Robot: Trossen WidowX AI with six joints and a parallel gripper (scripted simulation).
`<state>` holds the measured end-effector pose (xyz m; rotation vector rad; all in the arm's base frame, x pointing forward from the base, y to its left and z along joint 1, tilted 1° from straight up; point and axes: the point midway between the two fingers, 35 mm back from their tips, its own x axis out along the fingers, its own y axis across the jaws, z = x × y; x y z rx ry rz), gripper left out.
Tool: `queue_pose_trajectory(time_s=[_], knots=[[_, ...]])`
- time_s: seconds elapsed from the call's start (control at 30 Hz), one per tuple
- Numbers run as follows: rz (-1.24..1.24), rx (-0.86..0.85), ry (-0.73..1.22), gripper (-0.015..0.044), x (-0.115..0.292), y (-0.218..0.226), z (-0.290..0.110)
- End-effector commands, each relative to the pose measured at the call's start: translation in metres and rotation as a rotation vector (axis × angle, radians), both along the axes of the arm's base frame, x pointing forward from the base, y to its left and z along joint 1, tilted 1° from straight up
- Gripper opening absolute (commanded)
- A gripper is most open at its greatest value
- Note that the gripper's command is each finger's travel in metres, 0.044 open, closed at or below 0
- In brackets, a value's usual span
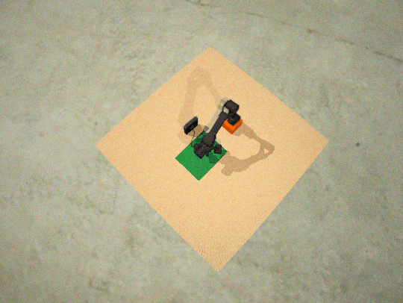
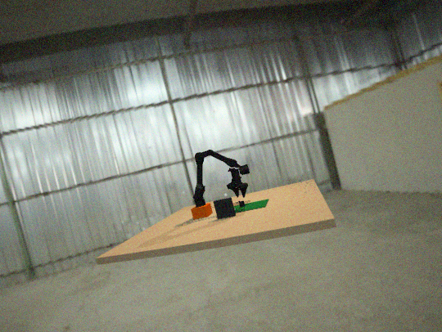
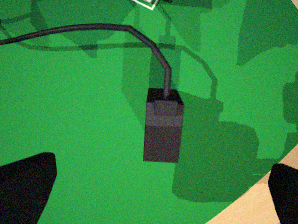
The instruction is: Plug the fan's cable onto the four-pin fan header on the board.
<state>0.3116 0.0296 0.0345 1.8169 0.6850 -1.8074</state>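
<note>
My hand (image 2: 241, 195) (image 3: 165, 172) spread wide, nothing pinched. In wrist view, plug (image 3: 163, 131) centered ahead of fingertips, over green board (image 1: 198, 168) (image 2: 258, 205) (image 3: 75, 105).

You have the black plug (image 3: 163, 131) over the green board (image 3: 75, 100), its body ahead of your spread fingers and between their two sides, touching neither. The black cable (image 3: 95, 26) leaves the plug's far end, bends and runs off to the left. Beyond it, at the far edge of your view, you see a bit of white outline (image 3: 146, 4). Shadows cross the board, and the pale table (image 3: 250, 197) shows at the near right.
</note>
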Motion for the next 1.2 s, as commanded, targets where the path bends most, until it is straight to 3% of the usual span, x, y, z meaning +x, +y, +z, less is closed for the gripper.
queue_pose_trajectory(time_s=[0.0,1.17], knots=[[-0.006,0.004,-0.013,0.044,0.0,0.001,-0.01],[-0.006,0.004,-0.013,0.044,0.001,0.001,-0.059]])
